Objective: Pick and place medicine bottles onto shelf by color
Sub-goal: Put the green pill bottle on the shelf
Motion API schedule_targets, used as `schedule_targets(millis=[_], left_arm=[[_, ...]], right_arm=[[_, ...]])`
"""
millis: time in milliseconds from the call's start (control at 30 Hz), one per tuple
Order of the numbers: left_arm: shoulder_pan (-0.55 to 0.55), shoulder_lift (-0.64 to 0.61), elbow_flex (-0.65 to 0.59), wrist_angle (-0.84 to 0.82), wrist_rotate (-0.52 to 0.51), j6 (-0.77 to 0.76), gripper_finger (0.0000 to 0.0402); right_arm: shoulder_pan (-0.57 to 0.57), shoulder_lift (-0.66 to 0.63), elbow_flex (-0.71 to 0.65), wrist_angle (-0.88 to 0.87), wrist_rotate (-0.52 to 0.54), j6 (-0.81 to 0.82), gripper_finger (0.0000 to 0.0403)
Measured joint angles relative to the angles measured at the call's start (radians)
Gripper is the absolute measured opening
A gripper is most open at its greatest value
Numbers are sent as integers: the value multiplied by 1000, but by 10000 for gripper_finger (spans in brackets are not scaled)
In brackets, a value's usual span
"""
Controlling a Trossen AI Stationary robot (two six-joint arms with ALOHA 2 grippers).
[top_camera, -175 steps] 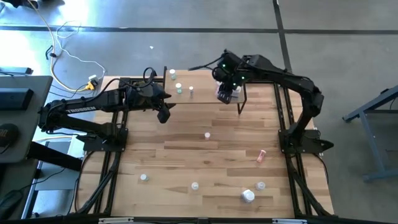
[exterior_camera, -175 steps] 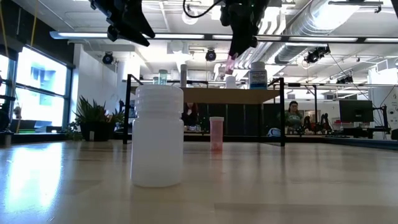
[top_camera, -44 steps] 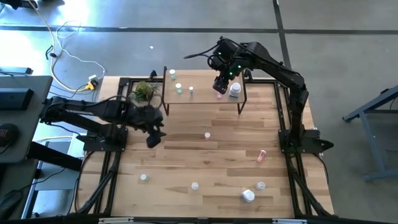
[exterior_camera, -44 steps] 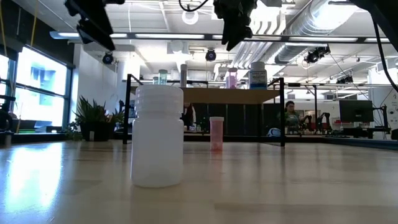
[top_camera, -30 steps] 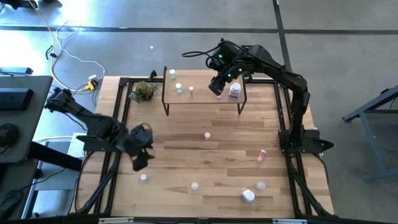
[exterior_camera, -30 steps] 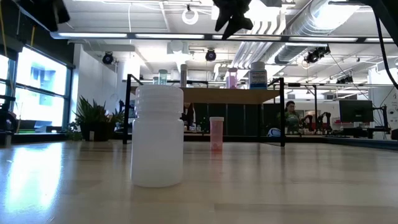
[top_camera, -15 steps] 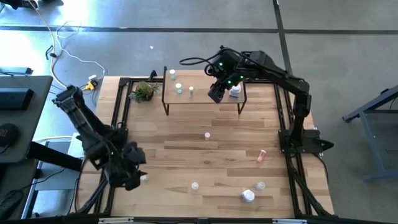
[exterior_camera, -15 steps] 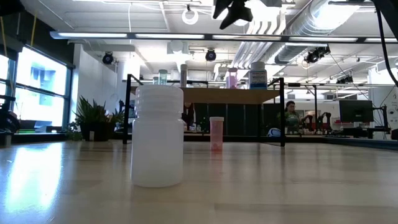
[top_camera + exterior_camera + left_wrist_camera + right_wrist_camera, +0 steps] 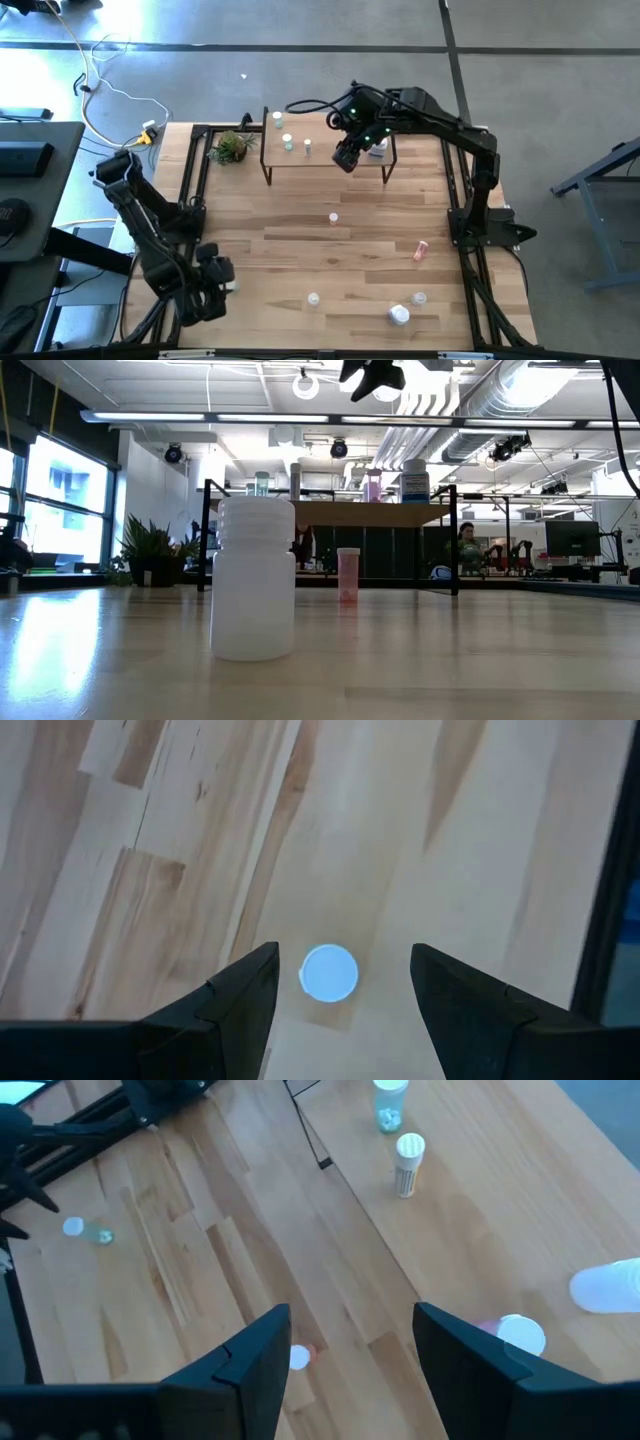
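Observation:
My left gripper (image 9: 222,284) hangs open over the table's near left part. Its fingers are above a small white-capped bottle (image 9: 329,972) that stands upright on the table, and they do not touch it. My right gripper (image 9: 347,156) is open and empty above the near edge of the shelf (image 9: 325,152). On the shelf stand a green-tinted bottle (image 9: 390,1102), a white one (image 9: 409,1162), a pink one with a white cap (image 9: 517,1333) and a large white one (image 9: 610,1286).
More bottles are on the table: a small one (image 9: 333,217) in the middle, a pink one lying at the right (image 9: 420,249), and small ones (image 9: 313,298) (image 9: 418,298) and a large white one (image 9: 399,315) near the near edge. A plant (image 9: 231,147) stands left of the shelf.
My left arm has swung from the table's left middle toward the near edge and come down over the small bottle near the left corner, fingers open. My right gripper has drawn back a little from the shelf toward the near edge. It has set the pink bottle down on the shelf.

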Motion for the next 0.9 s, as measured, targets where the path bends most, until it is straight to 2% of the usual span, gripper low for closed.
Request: schedule_targets(millis=[900], left_arm=[[-12, 232, 1, 5, 44, -109, 218]], right_arm=[[7, 1, -1, -17, 0, 0, 202]])
